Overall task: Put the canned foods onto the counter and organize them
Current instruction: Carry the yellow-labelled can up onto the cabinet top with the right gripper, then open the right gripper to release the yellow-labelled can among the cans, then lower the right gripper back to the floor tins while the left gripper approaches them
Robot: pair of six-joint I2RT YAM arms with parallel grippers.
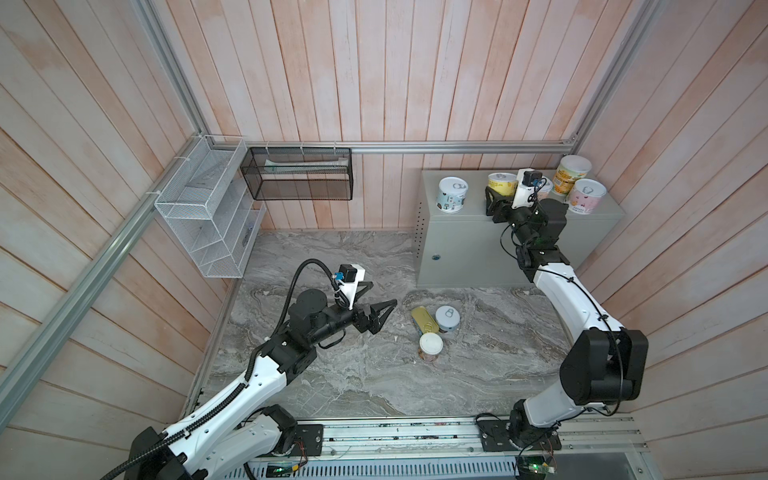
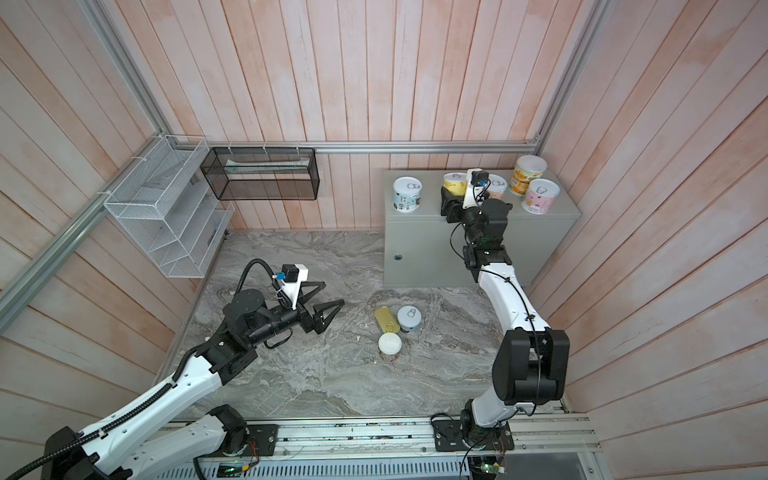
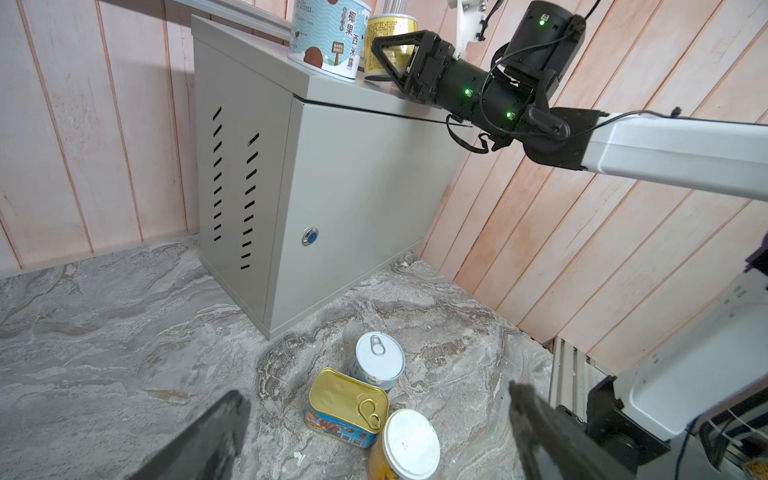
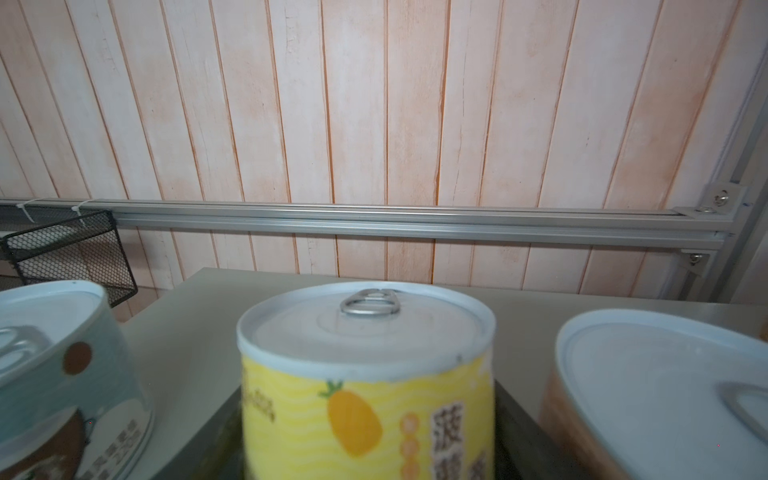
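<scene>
In both top views five canned foods are seen on the counter; the left gripper is spread wide. In the left wrist view three are left on the slab (the gold-topped tin included). In the right wrist view a yellow tin, upright, appears clasped by the right gripper

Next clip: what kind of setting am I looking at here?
Probably a lab mock-up of a pantry corner, not a real home: plank panels hung on an aluminium frame, a marbled slab as the floor, and a metal cabinet serving as a counter with cans on it.
</scene>
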